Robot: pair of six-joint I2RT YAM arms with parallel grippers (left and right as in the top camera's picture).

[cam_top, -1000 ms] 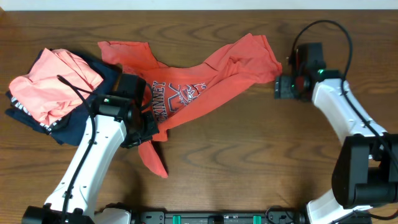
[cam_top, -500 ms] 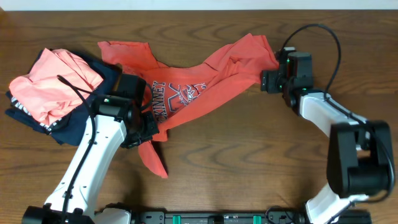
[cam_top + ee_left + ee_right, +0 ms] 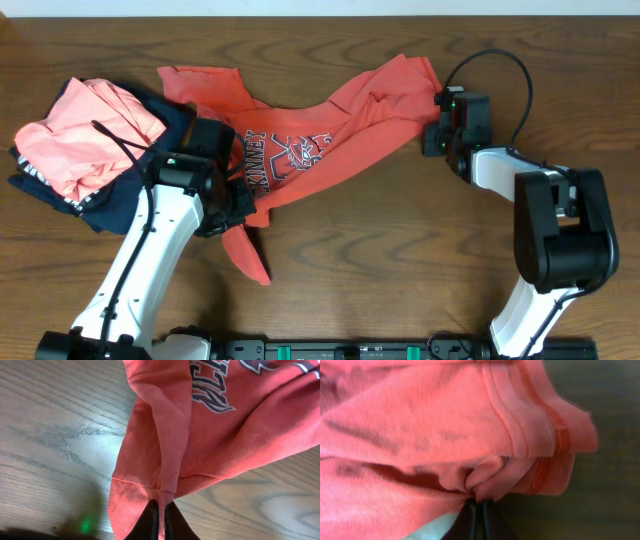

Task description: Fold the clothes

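Left hand [image 3: 161,516] closed, fingers pinched tight on the T-shirt [image 3: 225,435] at a ribbed seam where it meets the hem, bottom centre of the left wrist view. Cloth runs up and right from the pinch, with navy lettering at the top of that frame and bare wood grain to the left and lower right. From overhead the left hand [image 3: 243,205] sits left of centre, and a narrow red tail of cloth hangs past it toward the lower middle. Right hand [image 3: 481,507] also closed, gripping a small bunched fold of the same shirt [image 3: 420,425] at the bottom centre of the right wrist view. A stitched hem edge curves above the fold and dark counter shows on the right. Overhead, the right hand [image 3: 432,135] is at the upper right, touching the shirt's right end. T-shirt [image 3: 330,130] lies crumpled and twisted across the upper middle of the counter [image 3: 400,250], stretched as a diagonal band between the two hands. The printed graphic faces up near the left hand and one flap reaches toward the upper left. Pink garment [image 3: 85,135] sits folded at the far left on top of a navy garment [image 3: 105,212] with black-and-white trim. That pile is just beside the shirt's upper-left flap; cannot tell if they touch. Both arms reach in from the bottom edge.
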